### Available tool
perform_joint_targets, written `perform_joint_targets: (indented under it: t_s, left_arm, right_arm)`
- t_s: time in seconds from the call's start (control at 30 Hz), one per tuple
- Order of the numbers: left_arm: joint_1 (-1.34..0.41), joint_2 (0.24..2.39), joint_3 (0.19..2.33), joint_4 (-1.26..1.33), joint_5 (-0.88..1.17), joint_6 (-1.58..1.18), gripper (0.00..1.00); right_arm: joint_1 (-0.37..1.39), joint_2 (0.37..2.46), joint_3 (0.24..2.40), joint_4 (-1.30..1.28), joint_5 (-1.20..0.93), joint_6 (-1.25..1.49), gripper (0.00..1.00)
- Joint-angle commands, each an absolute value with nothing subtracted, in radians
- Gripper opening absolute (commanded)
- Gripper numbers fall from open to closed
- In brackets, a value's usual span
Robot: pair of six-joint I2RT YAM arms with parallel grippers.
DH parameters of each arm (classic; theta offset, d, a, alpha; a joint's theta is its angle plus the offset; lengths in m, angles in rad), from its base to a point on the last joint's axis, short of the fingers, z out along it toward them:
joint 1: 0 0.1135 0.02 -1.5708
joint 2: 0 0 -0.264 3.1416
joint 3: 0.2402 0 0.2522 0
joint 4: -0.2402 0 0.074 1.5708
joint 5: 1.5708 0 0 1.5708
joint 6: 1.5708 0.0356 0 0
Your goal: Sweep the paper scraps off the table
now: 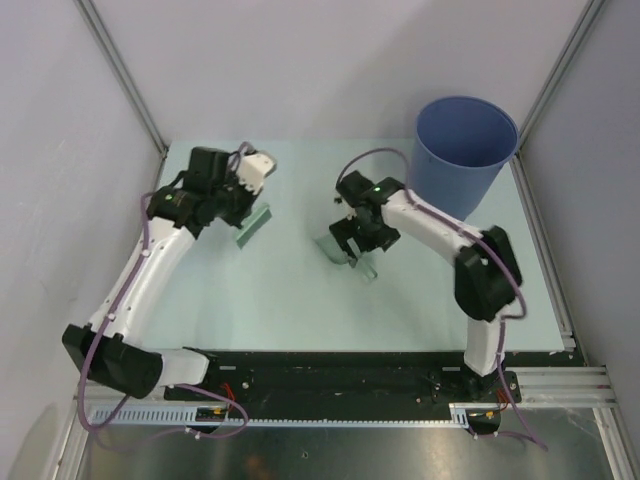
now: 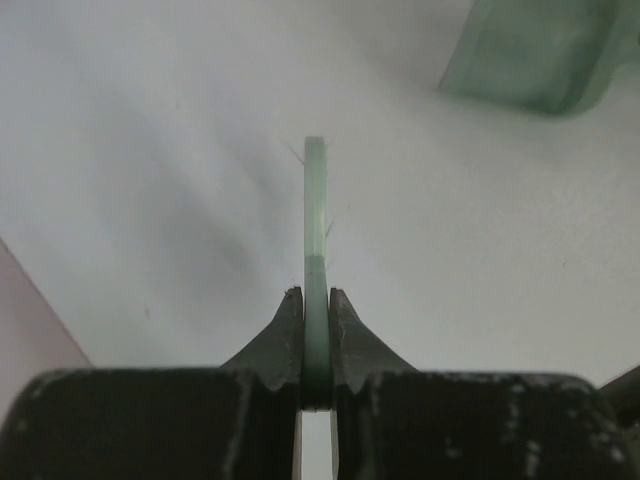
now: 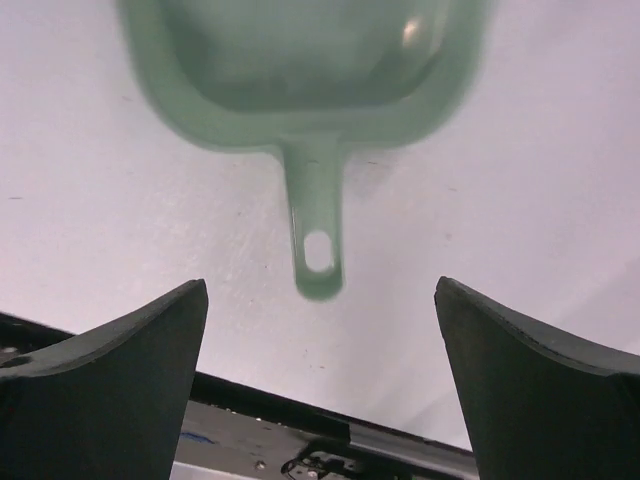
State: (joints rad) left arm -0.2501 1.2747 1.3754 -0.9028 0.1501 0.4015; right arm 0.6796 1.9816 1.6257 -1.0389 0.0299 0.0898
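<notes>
No paper scraps show in any view. My left gripper (image 1: 236,208) (image 2: 316,300) is shut on the thin handle of the pale green brush (image 1: 255,224) (image 2: 316,210) and holds it over the back left of the table (image 1: 280,295). My right gripper (image 1: 350,238) (image 3: 320,290) is open and empty, hovering just above the pale green dustpan (image 1: 358,258) (image 3: 300,70). The dustpan lies on the table, and its handle (image 3: 318,235) points between my open fingers (image 3: 120,370) without touching them. The dustpan also shows in the left wrist view (image 2: 540,55), at the top right.
A tall blue bin (image 1: 465,150) stands at the back right of the table, close behind my right arm. The black and metal rail (image 3: 300,415) runs along the near edge. Grey walls close in the left, back and right sides.
</notes>
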Motion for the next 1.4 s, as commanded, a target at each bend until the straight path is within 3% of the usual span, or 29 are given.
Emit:
perform_joint_targets:
  t_s: [0.0, 0.27, 0.6, 0.67, 0.7, 0.73, 0.77, 0.8, 1.03, 1.17, 1.37]
  left_arm:
    - [-0.46, 1.374, 1.541, -0.85, -0.055, 0.334, 0.0]
    - [-0.868, 1.698, 1.672, -0.709, -0.576, 0.396, 0.0]
    - [-1.042, 2.003, 1.759, -0.594, -0.693, 0.488, 0.0]
    - [-1.066, 2.002, 1.737, -0.595, -0.654, 0.489, 0.22]
    - [-1.083, 1.993, 1.723, -0.597, -0.599, 0.491, 0.44]
    - [-1.092, 1.979, 1.695, -0.597, -0.568, 0.492, 0.56]
    - [-1.098, 1.958, 1.683, -0.6, -0.528, 0.491, 0.84]
    - [-1.11, 1.916, 1.674, -0.61, -0.479, 0.489, 0.99]
    - [-1.114, 1.65, 1.666, -0.678, -0.027, 0.451, 1.0]
    - [-1.023, 1.484, 1.563, -0.676, 0.384, 0.471, 1.0]
    - [-0.674, 1.404, 1.421, -0.603, 0.328, 0.325, 1.0]
  right_arm:
    - [0.647, 1.667, 1.605, -0.959, 0.1, 0.15, 1.0]
    - [0.428, 1.307, 1.375, -0.836, 0.201, 0.253, 1.0]
    - [0.279, 1.158, 1.289, -0.833, 0.192, 0.236, 1.0]
    - [0.259, 1.154, 1.272, -0.834, 0.173, 0.227, 1.0]
    - [0.256, 1.154, 1.267, -0.833, 0.167, 0.226, 1.0]
    - [0.244, 1.154, 1.256, -0.833, 0.166, 0.222, 1.0]
    - [0.239, 1.158, 1.252, -0.83, 0.164, 0.221, 1.0]
    - [0.23, 1.161, 1.246, -0.821, 0.158, 0.213, 1.0]
    - [0.184, 1.125, 1.164, -0.683, 0.062, 0.207, 1.0]
    - [0.183, 1.074, 1.054, -0.499, -0.018, 0.175, 1.0]
    - [0.149, 0.942, 0.718, -0.041, 0.075, 0.132, 1.0]
